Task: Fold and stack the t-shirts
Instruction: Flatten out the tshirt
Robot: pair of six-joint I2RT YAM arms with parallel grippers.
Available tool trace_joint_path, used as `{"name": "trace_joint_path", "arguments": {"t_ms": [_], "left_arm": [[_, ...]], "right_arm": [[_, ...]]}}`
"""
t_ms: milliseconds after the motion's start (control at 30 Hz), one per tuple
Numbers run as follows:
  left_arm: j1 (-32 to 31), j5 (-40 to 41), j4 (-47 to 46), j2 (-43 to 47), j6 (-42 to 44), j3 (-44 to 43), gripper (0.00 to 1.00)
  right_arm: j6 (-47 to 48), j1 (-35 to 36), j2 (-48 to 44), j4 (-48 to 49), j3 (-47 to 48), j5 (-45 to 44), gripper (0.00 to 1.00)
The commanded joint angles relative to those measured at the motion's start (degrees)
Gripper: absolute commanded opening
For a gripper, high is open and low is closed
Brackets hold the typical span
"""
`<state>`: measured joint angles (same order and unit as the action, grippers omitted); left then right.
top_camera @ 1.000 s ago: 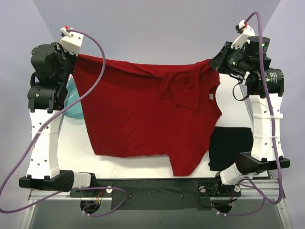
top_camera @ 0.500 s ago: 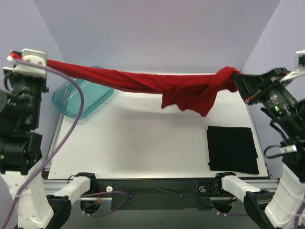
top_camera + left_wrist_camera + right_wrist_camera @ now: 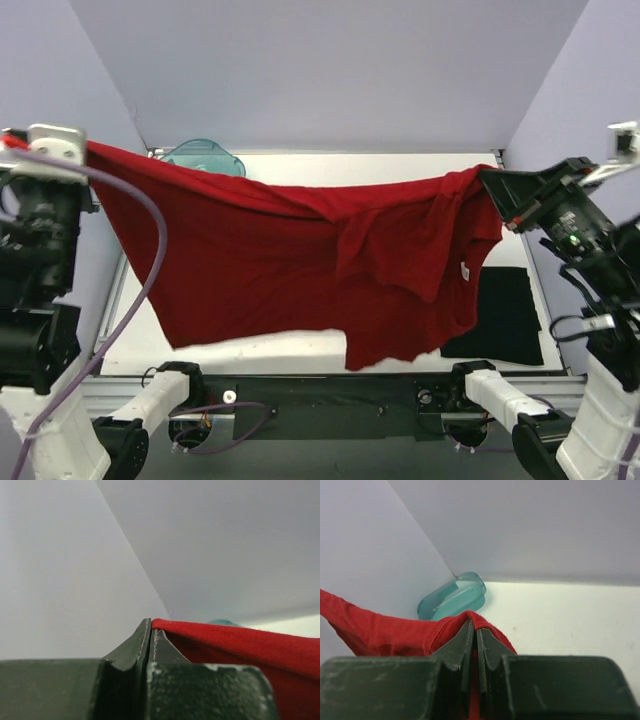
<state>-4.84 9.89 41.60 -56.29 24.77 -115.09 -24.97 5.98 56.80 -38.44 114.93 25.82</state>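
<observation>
The red t-shirt (image 3: 260, 260) hangs spread in the air between my two grippers, above the table, with its white neck label (image 3: 465, 270) near the right side. My left gripper (image 3: 88, 146) is shut on the shirt's left upper corner; the red cloth (image 3: 240, 642) shows pinched at its fingertips in the left wrist view. My right gripper (image 3: 484, 178) is shut on the right upper corner, cloth (image 3: 380, 630) bunched at its tips. The black t-shirt (image 3: 505, 315) lies folded flat on the table at the right, partly hidden by the red shirt.
The teal plastic tub (image 3: 203, 156) sits at the table's far left, mostly hidden behind the red shirt; it also shows in the right wrist view (image 3: 452, 596). The white table (image 3: 380, 165) shows beyond the shirt. Grey walls close in on both sides.
The shirt was stretched into a twisted rope half a second ago; now it hangs open as a sheet. Both grippers have kept their hold and stay raised and wide apart.
</observation>
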Motion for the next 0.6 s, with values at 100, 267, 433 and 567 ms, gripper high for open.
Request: {"name": "trace_joint_path", "arguments": {"t_ms": [100,267,433,567], "left_arm": [[-0.9,-9.3,-0.6,-5.2,-2.7,17.8,0.0],[-3.7,-8.4,-12.0,-12.9,2.5,30.3,0.0],[-6.1,-5.3,-23.6,-29.4,4.6,33.5,0.0],[-6.4,-3.0,-28.7,-41.8,6.5,28.2,0.0]], "right_arm": [[-0.4,-0.3,5.9,13.0,-22.8,1.2,0.0],[3.3,-0.7,17.4,20.2,-34.5,-0.3,0.0],[5.3,-3.6,41.4,24.0,-24.8,2.4,0.0],[2.4,-5.8,60.7,21.7,-8.3,6.0,0.0]]}}
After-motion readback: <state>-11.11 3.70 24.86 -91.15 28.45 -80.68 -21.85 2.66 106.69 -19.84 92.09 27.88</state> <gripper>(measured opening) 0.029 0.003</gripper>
